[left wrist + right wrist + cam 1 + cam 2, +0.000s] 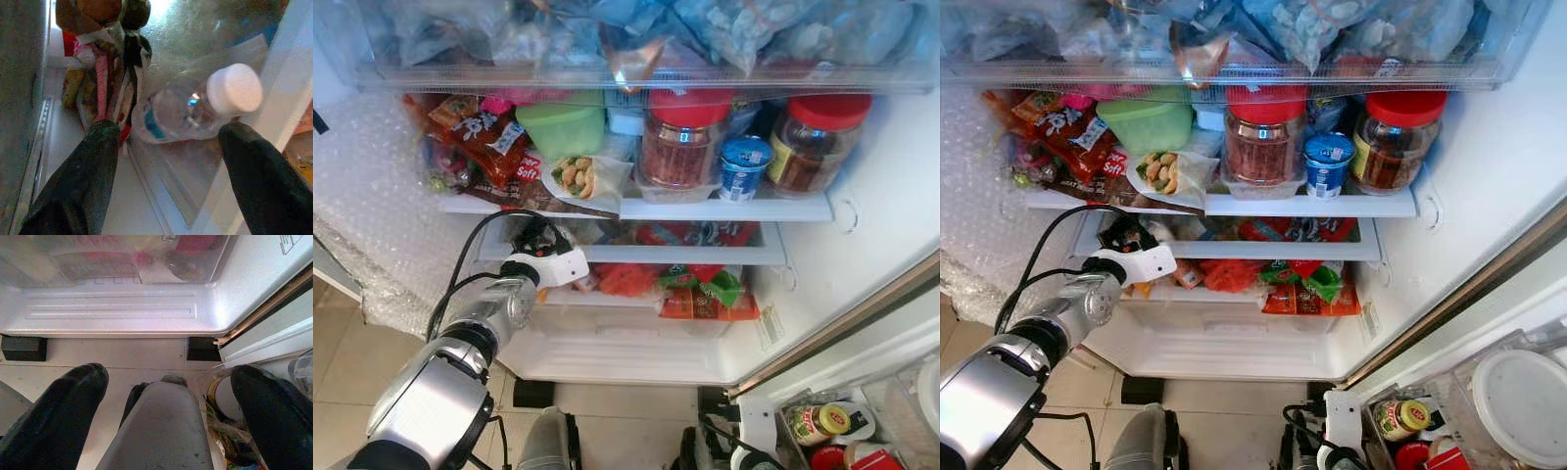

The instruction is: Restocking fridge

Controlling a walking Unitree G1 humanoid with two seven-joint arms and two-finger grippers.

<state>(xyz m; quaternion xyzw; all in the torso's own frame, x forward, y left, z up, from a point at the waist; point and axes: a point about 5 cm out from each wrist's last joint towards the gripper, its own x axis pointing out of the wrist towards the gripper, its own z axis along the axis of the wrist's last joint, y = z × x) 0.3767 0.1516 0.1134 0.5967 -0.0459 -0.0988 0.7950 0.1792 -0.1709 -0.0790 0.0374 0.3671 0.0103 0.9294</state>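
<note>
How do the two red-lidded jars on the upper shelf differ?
The left jar stands near the shelf's middle, beside the green container; the right jar stands by the fridge wall. The left jar's contents look reddish, the right jar's darker brown. The blue-lidded tub sits between them. Both are upright, clear and lidded.

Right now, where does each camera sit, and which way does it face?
Left eye: head, looking down into the open fridge; left arm reaches in.
Right eye: same scene, shifted; both show the red-lidded jars.
Left wrist: inside a shelf, facing a lying water bottle between the open left gripper fingers.
Right wrist: hanging low, facing the fridge base; right gripper open.
</note>
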